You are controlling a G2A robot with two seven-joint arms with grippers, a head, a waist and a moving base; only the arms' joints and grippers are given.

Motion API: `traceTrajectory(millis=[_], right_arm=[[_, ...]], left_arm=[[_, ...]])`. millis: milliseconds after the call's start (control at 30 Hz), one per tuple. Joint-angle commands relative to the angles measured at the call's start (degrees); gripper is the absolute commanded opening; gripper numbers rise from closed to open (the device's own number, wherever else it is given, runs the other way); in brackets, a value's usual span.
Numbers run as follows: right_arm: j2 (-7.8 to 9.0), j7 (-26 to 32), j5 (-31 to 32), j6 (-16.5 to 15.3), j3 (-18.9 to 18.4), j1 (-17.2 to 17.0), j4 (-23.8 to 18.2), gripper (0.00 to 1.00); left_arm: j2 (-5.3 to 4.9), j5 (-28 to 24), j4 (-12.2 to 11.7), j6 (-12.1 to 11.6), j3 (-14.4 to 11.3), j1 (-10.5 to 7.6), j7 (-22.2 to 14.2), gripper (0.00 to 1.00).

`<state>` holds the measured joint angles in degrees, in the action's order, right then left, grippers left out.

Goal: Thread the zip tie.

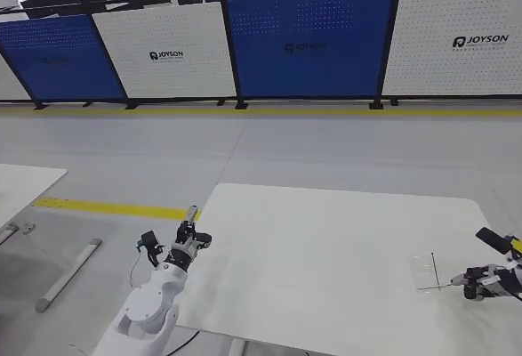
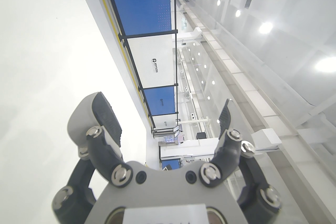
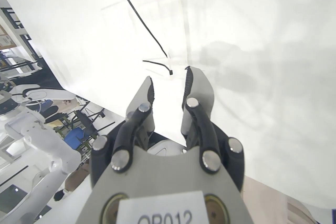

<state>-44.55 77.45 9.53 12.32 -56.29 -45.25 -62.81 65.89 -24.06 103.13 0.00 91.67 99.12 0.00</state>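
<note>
Two black zip ties lie on a clear flat sheet [image 3: 183, 25] near the right edge of the white table [image 1: 332, 258]. The longer zip tie [image 3: 141, 21] [image 1: 433, 265] lies straight, its head at the end away from my right gripper. The shorter zip tie [image 3: 157, 63] [image 1: 431, 289] lies crosswise, its head just ahead of my right gripper [image 3: 169, 76] [image 1: 461, 281]. That gripper hangs low over the table, open and holding nothing. My left gripper [image 2: 162, 101] [image 1: 190, 214] is at the table's left edge, open and empty, far from the ties.
A second white table [image 1: 12, 191] stands at the far left across a gap of floor. Blue and white pegboard partitions [image 1: 305, 49] line the back behind a yellow floor line. The table's near right edge [image 3: 86, 101] runs close behind my right gripper.
</note>
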Motion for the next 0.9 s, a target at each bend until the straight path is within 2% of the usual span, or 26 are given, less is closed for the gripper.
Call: traceTrajectory(millis=[0,167,300,633,867], right_arm=[[-0.13,0.0,0.0,0.0,0.2,0.3,0.3,0.24],[-0.45,0.1,0.6,0.7,0.6,1.2,1.3,0.26],[-0.88,0.5,1.2,1.5,1.5,2.1,2.3,0.23],[-2.22,0.8,1.4,0.7,3.5,4.5,5.6,0.24],[-3.02,1.1,1.4,0.2,4.6,5.8,7.5,0.19]], left_arm=[[0.00,0.0,0.0,0.0,0.0,0.00,0.0,1.00],[0.00,0.0,0.0,0.0,0.0,0.00,0.0,1.00],[0.00,0.0,0.0,0.0,0.0,0.00,0.0,1.00],[0.00,0.0,0.0,0.0,0.0,0.00,0.0,1.00],[0.00,0.0,0.0,0.0,0.0,0.00,0.0,1.00]])
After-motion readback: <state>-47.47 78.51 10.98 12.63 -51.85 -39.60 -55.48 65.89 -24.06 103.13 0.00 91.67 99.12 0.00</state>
